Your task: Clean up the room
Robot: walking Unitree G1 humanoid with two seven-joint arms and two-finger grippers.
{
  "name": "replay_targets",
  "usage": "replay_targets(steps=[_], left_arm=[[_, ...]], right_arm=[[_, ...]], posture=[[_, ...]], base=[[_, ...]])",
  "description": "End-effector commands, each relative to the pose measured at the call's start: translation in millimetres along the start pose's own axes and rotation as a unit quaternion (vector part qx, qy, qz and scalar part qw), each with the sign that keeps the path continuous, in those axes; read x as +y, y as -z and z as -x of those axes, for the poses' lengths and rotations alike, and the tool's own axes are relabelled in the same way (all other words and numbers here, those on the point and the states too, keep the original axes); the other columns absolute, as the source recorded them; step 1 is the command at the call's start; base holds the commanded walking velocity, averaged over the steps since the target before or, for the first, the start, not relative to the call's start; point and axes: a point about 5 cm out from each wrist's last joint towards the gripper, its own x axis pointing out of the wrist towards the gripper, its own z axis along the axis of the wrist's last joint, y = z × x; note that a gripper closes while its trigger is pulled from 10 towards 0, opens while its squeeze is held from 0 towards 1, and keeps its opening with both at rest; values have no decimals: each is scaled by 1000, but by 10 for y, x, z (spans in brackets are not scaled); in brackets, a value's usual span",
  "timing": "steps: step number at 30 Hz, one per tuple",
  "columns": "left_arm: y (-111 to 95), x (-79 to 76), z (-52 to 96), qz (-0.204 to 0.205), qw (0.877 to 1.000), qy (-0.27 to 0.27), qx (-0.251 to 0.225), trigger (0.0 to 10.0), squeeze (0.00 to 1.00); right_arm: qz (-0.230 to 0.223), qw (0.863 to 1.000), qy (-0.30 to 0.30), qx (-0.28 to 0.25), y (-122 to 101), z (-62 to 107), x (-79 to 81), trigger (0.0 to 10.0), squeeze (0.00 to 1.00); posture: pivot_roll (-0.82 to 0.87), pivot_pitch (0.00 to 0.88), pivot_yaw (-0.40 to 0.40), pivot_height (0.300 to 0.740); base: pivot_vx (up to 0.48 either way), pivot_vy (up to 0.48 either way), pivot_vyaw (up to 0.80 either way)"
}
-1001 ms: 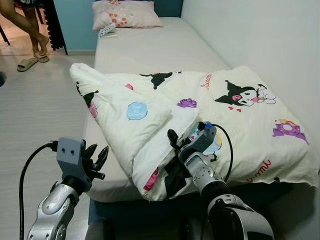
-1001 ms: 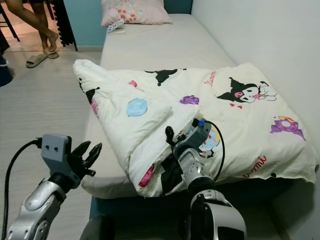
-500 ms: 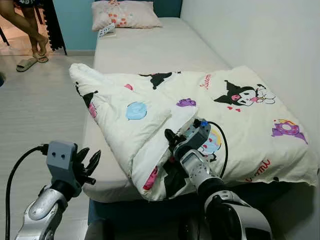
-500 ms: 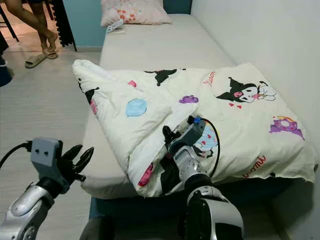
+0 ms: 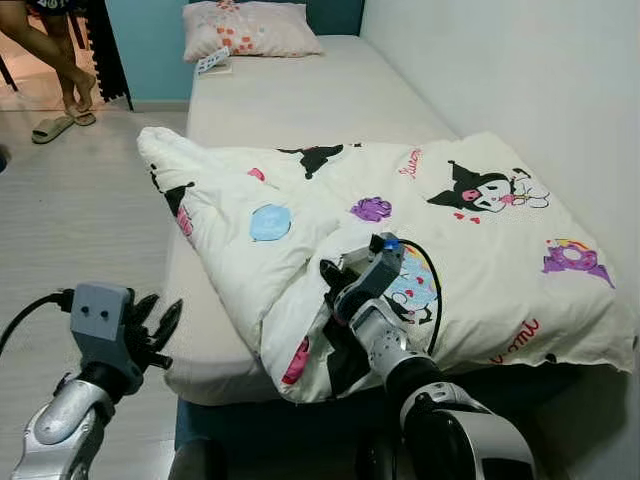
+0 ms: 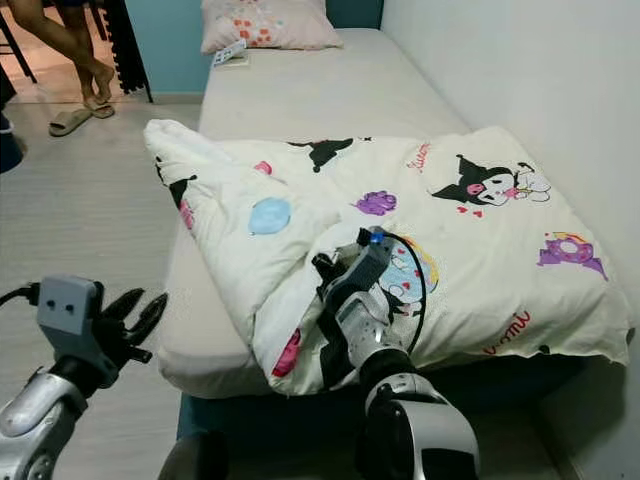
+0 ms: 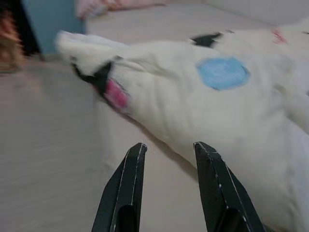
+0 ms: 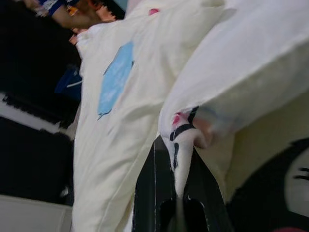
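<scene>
The rumpled quilt is covering the near half of the bed from the wall to the floor-side edge, leaving bare mattress open beyond it up to the pillow and a small flat item beside it. The right pincer is sitting pinched on a fold at the quilt's near edge, with cloth crowding it on both sides. The left pincer is hovering with its fingers parted over open floor beside the bed, the quilt's overhanging corner just ahead, while a person's legs and a sandal are occupying the far floor.
</scene>
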Motion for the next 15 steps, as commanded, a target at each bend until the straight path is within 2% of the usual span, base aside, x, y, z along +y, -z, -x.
replay_targets(steps=[1, 3, 4, 5, 6, 8, 9, 10, 11, 13, 14, 15], left_arm=[[9, 82, 10, -12, 1000, -13, 5, 10000, 0], [-68, 234, -6, -28, 998, -48, -12, 10000, 0], [-68, 234, -6, -28, 998, -48, -12, 10000, 0], [-128, 346, -19, -34, 996, -74, -24, 10000, 0], [-128, 346, -19, -34, 996, -74, -24, 10000, 0], [-209, 482, -31, -40, 993, -104, -39, 10000, 0], [-209, 482, -31, -40, 993, -104, -39, 10000, 0], [-235, 520, -35, -41, 992, -111, -44, 10000, 0], [-235, 520, -35, -41, 992, -111, -44, 10000, 0], [-247, 529, -44, -43, 992, -112, -46, 10000, 0], [-247, 529, -44, -43, 992, -112, -46, 10000, 0], [-244, 522, -48, -43, 992, -112, -47, 10000, 0]], right_arm=[[19, 1000, -19, 9, 45, -9, 56, 0, 0], [90, 991, -90, 39, 180, -29, 269, 0, 0], [90, 991, -90, 39, 180, -29, 269, 0, 0], [130, 979, -144, 55, 285, -31, 440, 0, 0], [130, 979, -144, 55, 285, -31, 440, 0, 0], [176, 957, -219, 70, 431, -14, 686, 0, 0], [176, 957, -219, 70, 431, -14, 686, 0, 0], [194, 941, -267, 75, 528, 18, 836, 0, 0], [194, 941, -267, 75, 528, 18, 836, 0, 0], [235, 900, -356, 88, 738, 125, 1072, 0, 0], [235, 900, -356, 88, 738, 125, 1072, 0, 0], [249, 886, -381, 93, 804, 165, 1128, 0, 0]], posture=[[119, 99, -124, 577], [123, 93, -127, 577], [123, 93, -127, 577], [126, 89, -128, 577], [126, 89, -128, 577], [129, 87, -127, 577], [129, 87, -127, 577], [131, 86, -125, 577], [131, 86, -125, 577], [130, 85, -121, 577], [130, 85, -121, 577], [130, 85, -120, 577]], base=[[0, 0, 0], [0, 0, 0], [0, 0, 0], [0, 0, 0], [0, 0, 0], [0, 0, 0], [0, 0, 0], [0, 0, 0], [0, 0, 0], [0, 0, 0], [0, 0, 0], [0, 0, 0]])
